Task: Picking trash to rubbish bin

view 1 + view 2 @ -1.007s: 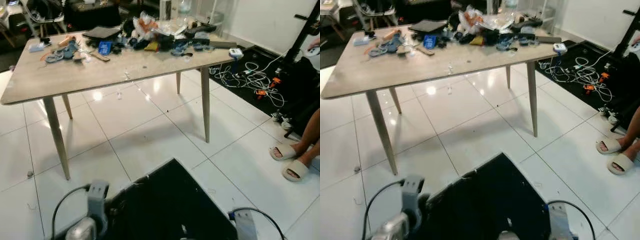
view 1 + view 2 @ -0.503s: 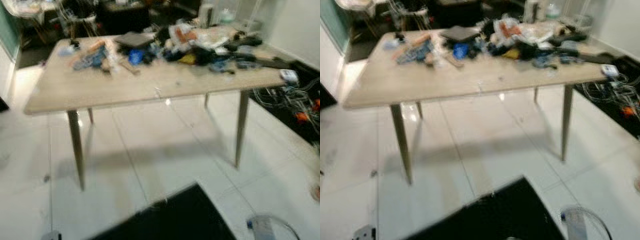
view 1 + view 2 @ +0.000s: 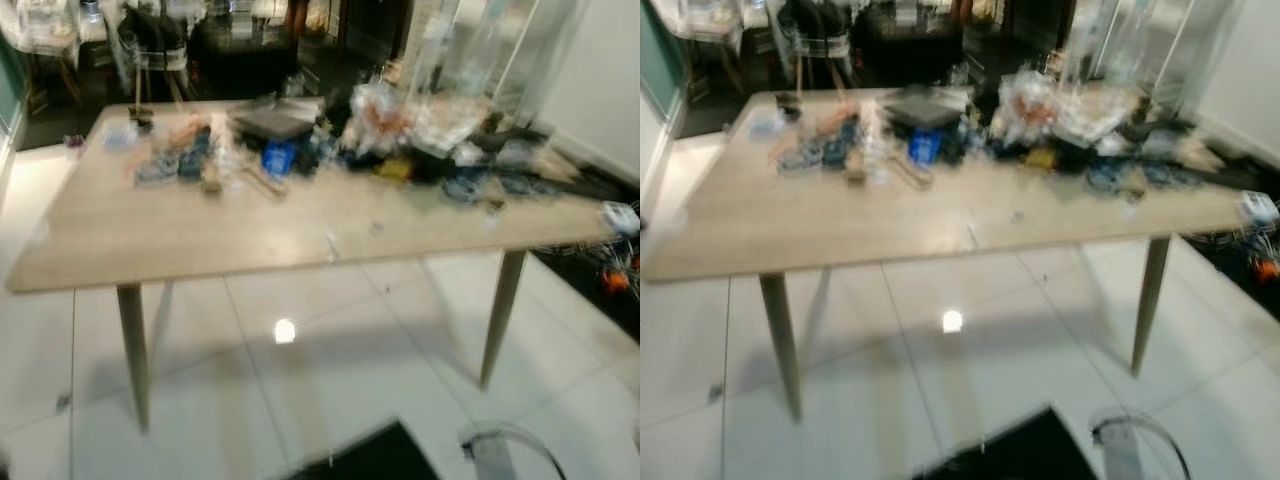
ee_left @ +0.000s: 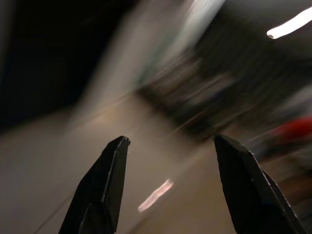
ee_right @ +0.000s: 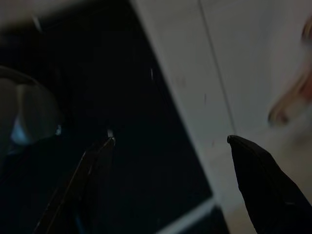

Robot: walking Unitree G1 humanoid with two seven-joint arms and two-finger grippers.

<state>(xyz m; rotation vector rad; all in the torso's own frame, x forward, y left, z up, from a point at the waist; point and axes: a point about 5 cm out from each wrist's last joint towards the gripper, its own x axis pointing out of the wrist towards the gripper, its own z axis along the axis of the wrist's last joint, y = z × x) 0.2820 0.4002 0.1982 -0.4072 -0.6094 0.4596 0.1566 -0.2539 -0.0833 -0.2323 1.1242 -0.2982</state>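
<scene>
A light wooden table [image 3: 180,235] stands ahead on the white tiled floor. Clutter covers its far half: a crumpled clear plastic bag [image 3: 385,110], a blue packet [image 3: 277,157], a dark flat pad [image 3: 270,122], a yellow piece [image 3: 394,168] and bundled cables [image 3: 165,160]. A small scrap [image 3: 330,242] lies near the table's front edge. My left gripper [image 4: 168,141] is open over a blurred scene with nothing between its fingers. My right gripper [image 5: 170,141] is open above the dark mat and white tiles, also holding nothing. The right arm's wrist [image 3: 490,455] shows at the bottom edge.
A black mat [image 3: 365,462] lies on the floor in front of me. Cables [image 3: 615,275] lie on the floor at the right beyond the table. Chairs and dark furniture [image 3: 150,40] stand behind the table. A white wall [image 3: 610,70] rises at the right.
The view has swung left and tilted up, so the table fills more of the picture. The person's feet at the right and my left arm have dropped out of the eye views.
</scene>
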